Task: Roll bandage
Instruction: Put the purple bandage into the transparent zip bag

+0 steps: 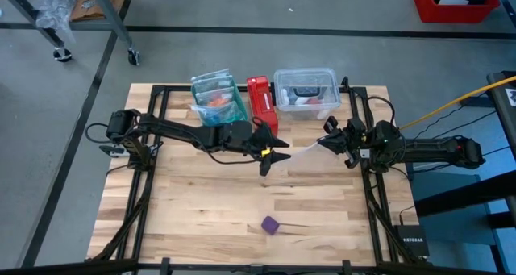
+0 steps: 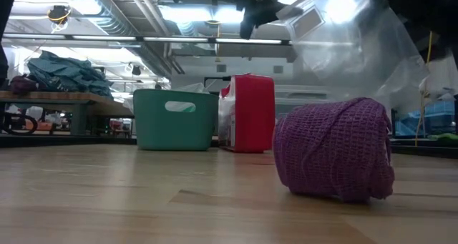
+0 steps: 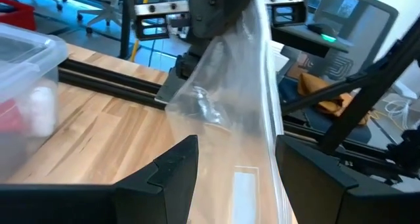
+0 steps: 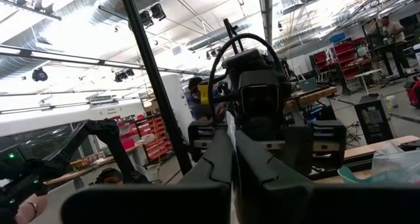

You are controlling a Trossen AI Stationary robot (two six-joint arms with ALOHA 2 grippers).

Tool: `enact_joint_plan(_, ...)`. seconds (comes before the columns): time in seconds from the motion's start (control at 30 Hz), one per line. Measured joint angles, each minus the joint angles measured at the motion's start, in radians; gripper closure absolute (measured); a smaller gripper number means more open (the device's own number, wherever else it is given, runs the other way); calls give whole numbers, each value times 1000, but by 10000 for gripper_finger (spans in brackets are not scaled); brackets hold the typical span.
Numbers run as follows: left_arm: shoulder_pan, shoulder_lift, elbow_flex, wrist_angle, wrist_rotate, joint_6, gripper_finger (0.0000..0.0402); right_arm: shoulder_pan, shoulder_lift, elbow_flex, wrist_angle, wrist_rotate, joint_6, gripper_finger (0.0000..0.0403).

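The purple bandage (image 1: 270, 224) lies as a small coiled roll on its side on the wood table, near the front edge; it looms large in the low view (image 2: 333, 149). No gripper is near it. At mid-table my two grippers face each other with a clear plastic bag (image 1: 305, 152) stretched between them. My right gripper (image 1: 329, 142) is shut on the bag. My left gripper (image 1: 274, 158) is open, its fingers (image 3: 174, 168) standing on either side of the bag (image 3: 230, 99). My right gripper pinches the clear bag between its two shut fingers (image 4: 216, 158), at the bag's end toward the table's right (image 3: 213, 50). It comes roughly level from the table's right. The bag is lifted clear of the table and reaches toward my left gripper.
A red box (image 1: 261, 104), a teal bin of packets (image 1: 216, 97) and a clear lidded container (image 1: 306, 89) stand along the far edge. Black frame rails (image 1: 367, 186) run down both sides of the table. Bare wood lies around the bandage.
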Motion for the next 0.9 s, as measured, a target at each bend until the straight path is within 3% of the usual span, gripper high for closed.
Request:
enact_joint_plan(0.4, 0, 2, 0, -73, -6, -9, 208, 0, 0, 0, 23, 0, 0, 398)
enact_joint_plan(0.9, -7, 83, 0, 37, -11, -81, 208, 0, 46, 0, 46, 40, 1, 398)
